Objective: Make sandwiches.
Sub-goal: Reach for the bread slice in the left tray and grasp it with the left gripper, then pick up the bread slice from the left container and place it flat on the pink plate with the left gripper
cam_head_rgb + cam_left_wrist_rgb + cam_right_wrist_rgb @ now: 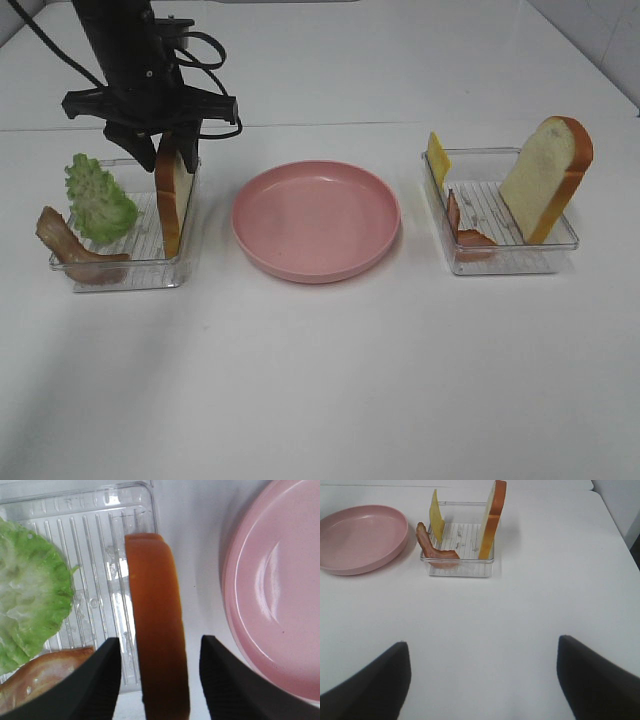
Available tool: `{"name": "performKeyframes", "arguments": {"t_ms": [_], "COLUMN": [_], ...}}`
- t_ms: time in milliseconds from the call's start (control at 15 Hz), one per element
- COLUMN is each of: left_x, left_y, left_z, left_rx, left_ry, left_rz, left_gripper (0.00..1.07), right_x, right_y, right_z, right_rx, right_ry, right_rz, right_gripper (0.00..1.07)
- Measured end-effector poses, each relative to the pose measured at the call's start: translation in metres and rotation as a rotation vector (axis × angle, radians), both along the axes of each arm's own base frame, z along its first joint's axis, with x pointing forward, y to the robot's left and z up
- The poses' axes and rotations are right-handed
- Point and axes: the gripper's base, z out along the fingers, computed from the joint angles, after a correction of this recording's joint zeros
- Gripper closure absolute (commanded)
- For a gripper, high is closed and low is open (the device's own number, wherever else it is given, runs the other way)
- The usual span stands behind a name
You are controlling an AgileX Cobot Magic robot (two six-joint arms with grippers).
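Note:
No assembled sandwich is in view, only loose parts. A bread slice (pixel 172 195) stands on edge in the left clear tray (pixel 120 275), beside lettuce (pixel 98 198) and a bacon strip (pixel 70 250). My left gripper (pixel 172 140) is half open and closing around the top of this slice. In the left wrist view the fingers (pixel 110 680) straddle the slice's crust (pixel 157 630) with small gaps on both sides. The right tray (pixel 510 262) holds a leaning bread slice (pixel 548 175), a cheese square (pixel 438 158) and bacon (pixel 465 228). My right gripper (pixel 482 644) is open and empty over bare table, well short of that tray (pixel 460 567).
A round pink plate (pixel 316 218) with nothing on it sits between the two trays; it also shows in the left wrist view (pixel 280 595) and the right wrist view (pixel 360 537). White table surface (pixel 320 380) stretches in front of everything.

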Motion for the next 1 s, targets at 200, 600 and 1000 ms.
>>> {"name": "performKeyframes", "arguments": {"t_ms": [200, 600, 1000], "left_x": [0.0, -0.005, -0.023], "left_y": [0.0, 0.002, 0.001], "left_z": [-0.002, 0.009, 0.087], "left_rx": [0.003, 0.014, -0.103], "left_ry": [0.008, 0.029, -0.086], "left_rz": [0.0, 0.0, -0.057], "left_gripper": [1.02, 1.07, 1.07], "right_x": [0.0, 0.0, 0.0], "right_y": [0.0, 0.0, 0.0], "right_z": [0.0, 0.0, 0.0], "right_rx": [0.0, 0.0, 0.0], "right_ry": [0.0, 0.0, 0.0], "right_rz": [0.0, 0.0, 0.0], "right_gripper": [0.32, 0.32, 0.32]}}
